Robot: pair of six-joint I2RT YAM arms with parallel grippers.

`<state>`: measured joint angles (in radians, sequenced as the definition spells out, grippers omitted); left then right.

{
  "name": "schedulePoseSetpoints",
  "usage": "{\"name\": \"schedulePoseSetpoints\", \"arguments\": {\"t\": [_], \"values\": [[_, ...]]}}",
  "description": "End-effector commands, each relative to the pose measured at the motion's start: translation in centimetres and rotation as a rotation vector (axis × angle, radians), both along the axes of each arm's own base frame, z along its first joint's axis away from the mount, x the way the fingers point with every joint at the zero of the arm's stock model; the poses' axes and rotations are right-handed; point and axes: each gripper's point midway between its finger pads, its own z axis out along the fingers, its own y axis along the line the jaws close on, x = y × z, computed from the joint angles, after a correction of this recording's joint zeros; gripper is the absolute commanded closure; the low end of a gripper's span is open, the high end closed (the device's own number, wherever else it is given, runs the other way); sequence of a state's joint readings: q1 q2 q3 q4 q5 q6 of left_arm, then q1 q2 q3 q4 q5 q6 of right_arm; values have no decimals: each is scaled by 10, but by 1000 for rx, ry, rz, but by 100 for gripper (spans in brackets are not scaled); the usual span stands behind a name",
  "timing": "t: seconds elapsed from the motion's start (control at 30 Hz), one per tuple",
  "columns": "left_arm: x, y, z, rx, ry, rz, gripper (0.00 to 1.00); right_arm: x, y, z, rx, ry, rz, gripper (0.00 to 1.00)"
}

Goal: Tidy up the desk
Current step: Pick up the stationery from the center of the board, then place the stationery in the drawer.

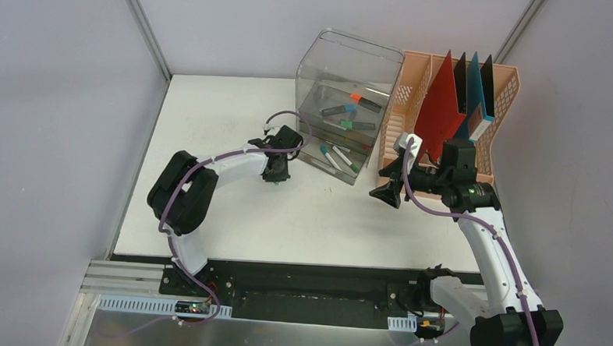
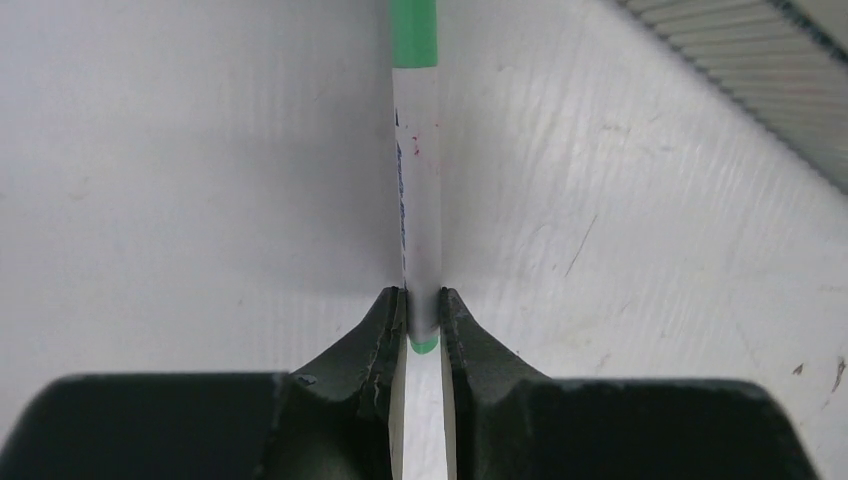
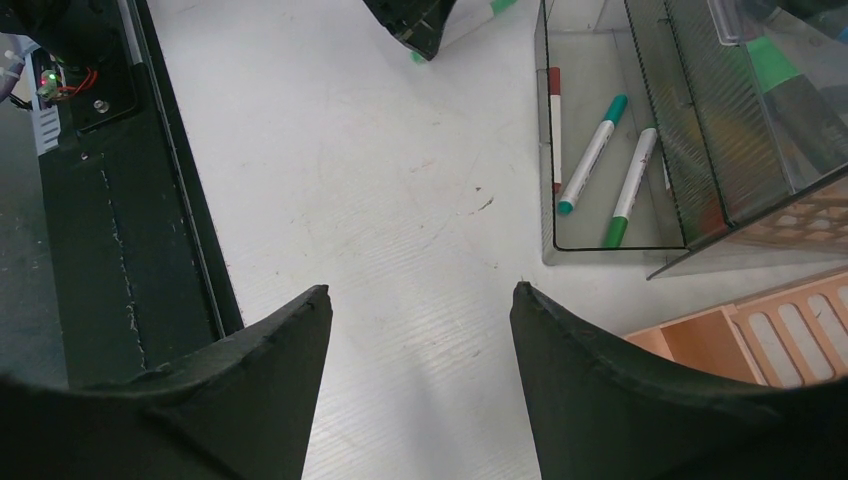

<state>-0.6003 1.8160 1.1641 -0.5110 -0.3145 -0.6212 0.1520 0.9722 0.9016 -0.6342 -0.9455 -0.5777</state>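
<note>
Left end effector (image 2: 423, 305): clamped on white marker pen with green cap (image 2: 418, 200), over flat white desk (image 2: 150, 150)
Right end effector (image 3: 420, 300): jaws wide, empty, beside clear plastic bin (image 3: 585, 70)

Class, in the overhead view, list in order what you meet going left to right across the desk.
left gripper holding a marker → clear bin → right gripper → peach file rack

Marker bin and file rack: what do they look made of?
Marker bin: likely clear, slightly smoky plastic with a glossy finish; the markers show through its walls. File rack: probably moulded plastic, peach and matte, going by its slotted lattice sides.
</note>
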Motion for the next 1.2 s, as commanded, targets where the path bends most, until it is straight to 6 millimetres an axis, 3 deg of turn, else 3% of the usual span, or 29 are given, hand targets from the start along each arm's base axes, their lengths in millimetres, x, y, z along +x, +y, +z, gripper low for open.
{"name": "schedulePoseSetpoints", "arguments": {"t": [0.0,0.13,0.4,0.57,0.8,1.0,1.17], "values": [[0,11,37,-42,-102,42,100,-4,1,9,24,-38,26,31],[-12,15,47,-84,-125,30,100,-4,1,8,24,-37,24,31],[-40,2,71,-264,-198,-99,100,-3,1,8,26,-36,23,31],[-53,-17,96,-443,-282,-171,100,-3,0,9,28,-35,21,31],[-66,-59,139,-760,-439,-347,100,-4,0,10,33,-39,20,32],[-62,-82,148,-901,-413,-355,100,-4,-1,11,37,-41,20,31],[-42,-87,149,-984,-412,-201,100,-4,-1,12,40,-41,20,31]]}}
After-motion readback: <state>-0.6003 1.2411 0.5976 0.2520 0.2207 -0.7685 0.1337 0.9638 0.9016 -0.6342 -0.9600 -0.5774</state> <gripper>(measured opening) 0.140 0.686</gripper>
